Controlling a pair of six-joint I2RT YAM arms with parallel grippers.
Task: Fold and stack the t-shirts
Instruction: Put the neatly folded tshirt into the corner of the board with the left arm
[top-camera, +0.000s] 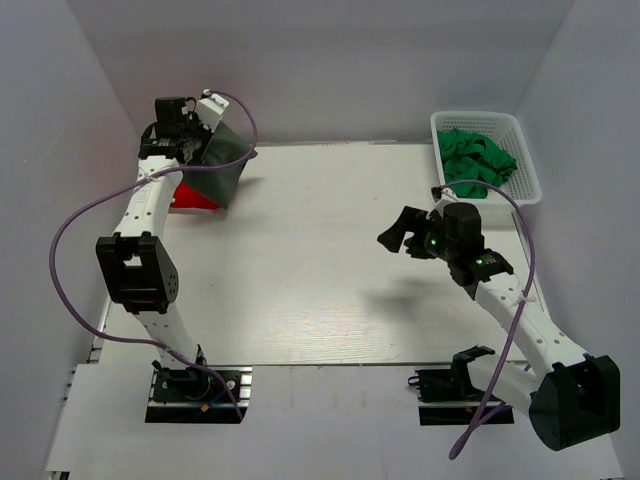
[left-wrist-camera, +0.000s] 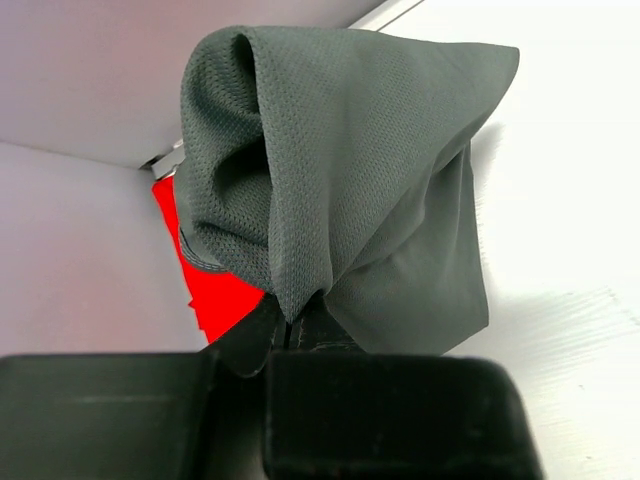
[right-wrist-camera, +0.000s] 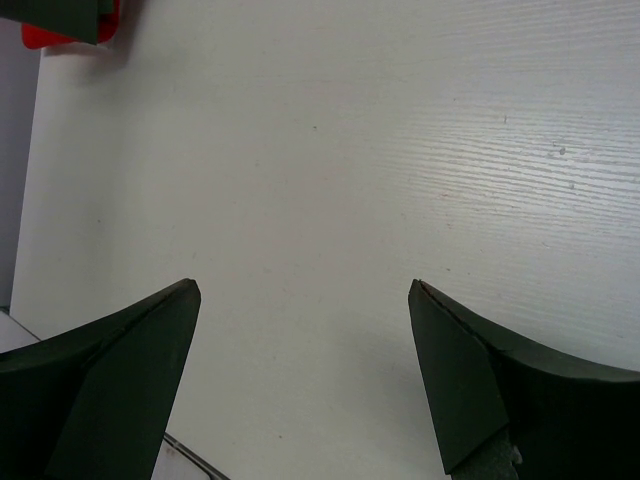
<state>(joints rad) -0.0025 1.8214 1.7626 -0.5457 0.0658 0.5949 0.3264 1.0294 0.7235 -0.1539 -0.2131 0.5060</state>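
At far-left corner, grey t-shirt (left-wrist-camera: 360, 170) pinched in left fingers (left-wrist-camera: 245, 345), basket (top-camera: 476, 117) only overhead

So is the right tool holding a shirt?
No, the right tool hangs wide open above the white table, gripping nothing.

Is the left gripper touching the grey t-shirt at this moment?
Touching. The left wrist view shows the left gripper shut on a fold of the grey t-shirt, with the cloth running straight into the closed jaws.

Grey t-shirt (left-wrist-camera: 380, 180): matt, apparently mesh-knit cloth.
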